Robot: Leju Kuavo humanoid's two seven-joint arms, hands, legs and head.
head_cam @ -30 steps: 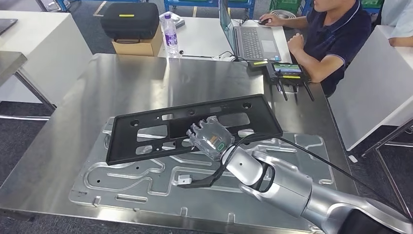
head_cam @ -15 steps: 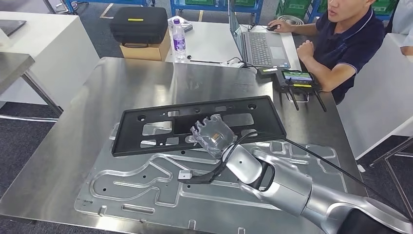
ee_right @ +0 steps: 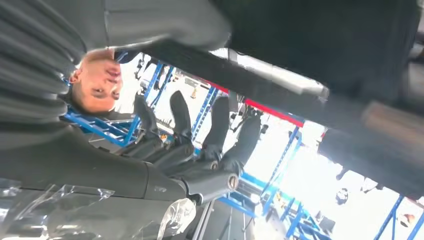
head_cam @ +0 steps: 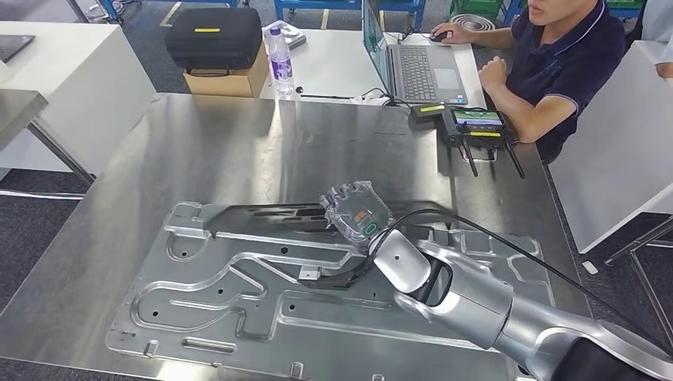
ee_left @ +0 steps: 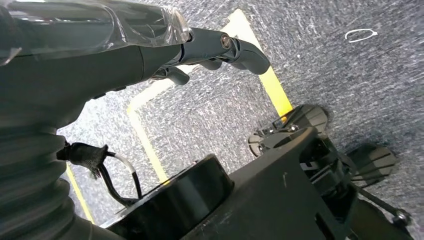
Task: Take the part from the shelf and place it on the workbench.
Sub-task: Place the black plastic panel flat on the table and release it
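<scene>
Right robot hand (head_cam: 357, 213), arm reaching toward 11 o'clock, lets go of black frame (head_cam: 270, 216) tilted edge-up over surface (head_cam: 238, 143). Left robot hand (ee_left: 150, 50) hangs, fingers loosely apart, holding nothing.

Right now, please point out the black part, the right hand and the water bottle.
black part (head_cam: 262, 213): head view, on its long bar left of the hand.
right hand (head_cam: 359, 213): head view, on its plastic-covered back.
water bottle (head_cam: 278, 60): head view, on its purple label.
</scene>
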